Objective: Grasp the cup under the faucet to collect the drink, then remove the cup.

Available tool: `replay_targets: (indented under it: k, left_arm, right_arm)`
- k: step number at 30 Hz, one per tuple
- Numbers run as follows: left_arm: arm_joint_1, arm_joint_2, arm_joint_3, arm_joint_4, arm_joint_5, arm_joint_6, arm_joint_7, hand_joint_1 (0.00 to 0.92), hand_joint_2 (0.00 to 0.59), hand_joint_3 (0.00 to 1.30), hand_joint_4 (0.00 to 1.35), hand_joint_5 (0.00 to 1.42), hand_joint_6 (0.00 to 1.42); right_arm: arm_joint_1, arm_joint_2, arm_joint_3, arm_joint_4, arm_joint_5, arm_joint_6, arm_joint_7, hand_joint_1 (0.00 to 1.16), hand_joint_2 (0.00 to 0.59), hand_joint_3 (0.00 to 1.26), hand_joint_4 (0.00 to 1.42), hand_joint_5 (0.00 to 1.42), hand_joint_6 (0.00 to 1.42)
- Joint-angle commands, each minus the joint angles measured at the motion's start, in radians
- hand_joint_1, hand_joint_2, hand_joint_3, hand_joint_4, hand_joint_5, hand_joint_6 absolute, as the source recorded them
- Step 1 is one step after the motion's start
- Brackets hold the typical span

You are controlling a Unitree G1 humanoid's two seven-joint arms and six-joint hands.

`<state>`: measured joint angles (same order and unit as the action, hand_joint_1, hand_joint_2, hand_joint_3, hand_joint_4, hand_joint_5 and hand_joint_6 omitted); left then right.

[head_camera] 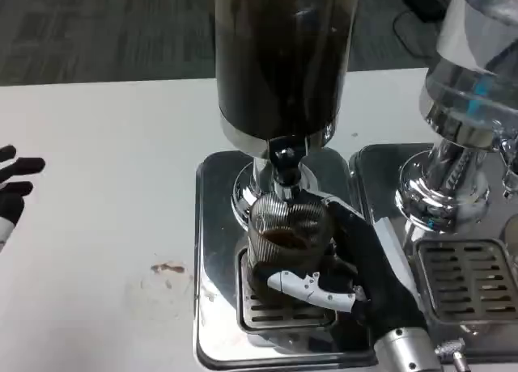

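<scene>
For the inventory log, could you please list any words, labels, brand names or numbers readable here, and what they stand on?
None can be read: the dark drink dispenser, the ribbed cup in the right hand, the second dispenser and the table show no text.

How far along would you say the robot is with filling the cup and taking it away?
Grasping looks done: the right hand holds the ribbed cup under the faucet. Filling is in hand, with dark drink visible in the cup. Removing the cup from the drip tray is left. The left hand waits at the table's edge.
</scene>
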<state>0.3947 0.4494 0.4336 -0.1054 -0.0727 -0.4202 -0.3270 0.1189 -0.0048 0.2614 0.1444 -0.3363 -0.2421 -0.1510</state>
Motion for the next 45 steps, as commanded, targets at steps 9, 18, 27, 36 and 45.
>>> replay_targets:
  k: [9, 18, 27, 36, 45]
  left_arm:
    - [-0.001, -0.006, -0.008, 0.011, -0.001, 0.007, 0.004, 0.000, 0.219, 0.30, 0.07, 0.22, 0.00]
    - [-0.025, -0.004, -0.040, 0.039, -0.004, -0.002, -0.006, 0.000, 0.217, 0.27, 0.06, 0.22, 0.00]
    - [-0.048, -0.001, -0.083, 0.077, 0.002, -0.010, -0.017, 0.000, 0.217, 0.24, 0.00, 0.17, 0.00]
    - [-0.096, 0.044, -0.126, 0.143, 0.044, -0.012, -0.045, 0.000, 0.222, 0.14, 0.00, 0.06, 0.00]
    - [-0.121, 0.106, -0.140, 0.194, 0.111, -0.034, -0.045, 0.000, 0.219, 0.13, 0.00, 0.02, 0.00]
  right_arm:
    - [0.012, 0.000, -0.014, -0.046, -0.040, -0.019, -0.061, 0.98, 0.150, 0.41, 0.48, 0.62, 0.82]
    - [0.031, -0.034, -0.036, -0.118, -0.071, -0.015, -0.058, 0.97, 0.141, 0.47, 0.52, 0.71, 0.95]
    - [0.058, -0.077, -0.055, -0.181, -0.079, 0.007, -0.043, 0.96, 0.138, 0.49, 0.56, 0.78, 1.04]
    - [0.137, -0.132, -0.074, -0.287, -0.078, 0.027, 0.002, 0.95, 0.138, 0.50, 0.57, 0.80, 1.08]
    - [0.193, -0.118, -0.083, -0.365, -0.081, 0.058, 0.018, 0.95, 0.138, 0.51, 0.58, 0.81, 1.10]
